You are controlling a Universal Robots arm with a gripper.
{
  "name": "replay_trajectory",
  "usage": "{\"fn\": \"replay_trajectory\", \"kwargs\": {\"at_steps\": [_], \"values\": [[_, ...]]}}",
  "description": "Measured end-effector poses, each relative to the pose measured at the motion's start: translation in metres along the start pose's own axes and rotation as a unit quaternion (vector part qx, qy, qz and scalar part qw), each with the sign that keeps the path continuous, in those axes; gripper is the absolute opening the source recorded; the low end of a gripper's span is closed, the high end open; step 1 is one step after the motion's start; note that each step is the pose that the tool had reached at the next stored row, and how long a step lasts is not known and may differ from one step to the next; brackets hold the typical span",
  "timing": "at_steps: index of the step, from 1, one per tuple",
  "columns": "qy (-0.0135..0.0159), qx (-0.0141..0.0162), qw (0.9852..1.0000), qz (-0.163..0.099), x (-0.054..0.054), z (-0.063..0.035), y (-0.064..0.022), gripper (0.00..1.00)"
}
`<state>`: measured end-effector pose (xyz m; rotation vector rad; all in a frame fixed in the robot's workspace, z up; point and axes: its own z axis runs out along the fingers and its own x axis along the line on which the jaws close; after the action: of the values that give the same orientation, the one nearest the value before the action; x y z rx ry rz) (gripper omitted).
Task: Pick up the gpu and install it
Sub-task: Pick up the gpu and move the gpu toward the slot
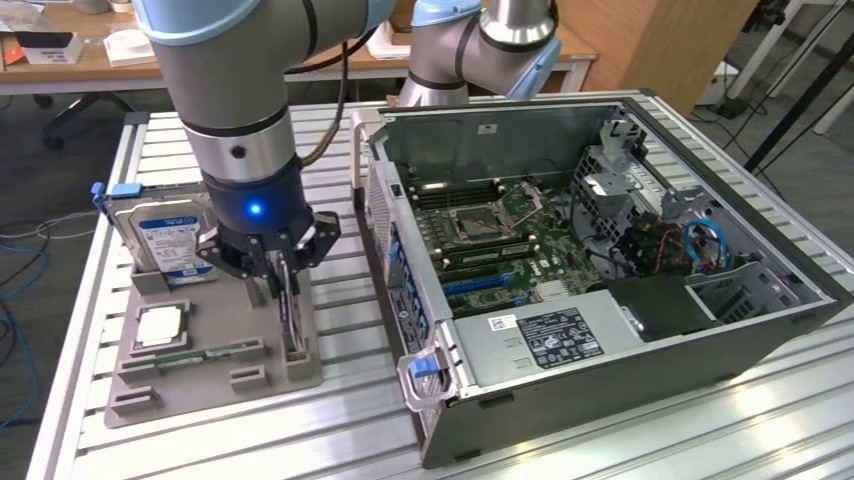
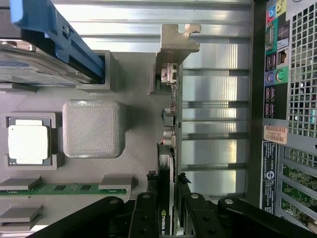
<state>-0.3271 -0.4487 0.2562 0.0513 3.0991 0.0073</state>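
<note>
The gripper [image 1: 284, 268] pinched the gpu [image 1: 292, 325] from both sides. The gpu stood on its edge in the grey holder tray [image 1: 200, 385] on the table, near the hard drive [image 1: 167, 240], beside the open computer case [image 1: 747, 330]

Your tray [image 2: 91, 129] is matt grey plastic, and its raised block is finely ribbed and rough. The gpu [image 2: 165, 158] has a glossy black cooler face and a dull silver metal end bracket [image 2: 176, 39]. The gripper [image 2: 167, 179] has satin black fingers [image 2: 146, 213]. The table [image 2: 218, 29] is ridged aluminium with a soft sheen. The hard drive [image 2: 29, 64] carries a smooth blue plastic rail [image 2: 54, 34]. The computer case [image 2: 302, 74] is perforated grey metal.
</note>
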Motion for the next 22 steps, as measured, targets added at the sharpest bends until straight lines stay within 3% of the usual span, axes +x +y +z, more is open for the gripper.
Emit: {"fn": "replay_trajectory", "kwargs": {"at_steps": [10,22], "values": [[0.0002,0.0000,1.0000,0.000,0.000,-0.0091,0.0000,0.26],[0.0003,0.0000,1.0000,0.000,-0.001,-0.0298,0.0002,0.26]]}}
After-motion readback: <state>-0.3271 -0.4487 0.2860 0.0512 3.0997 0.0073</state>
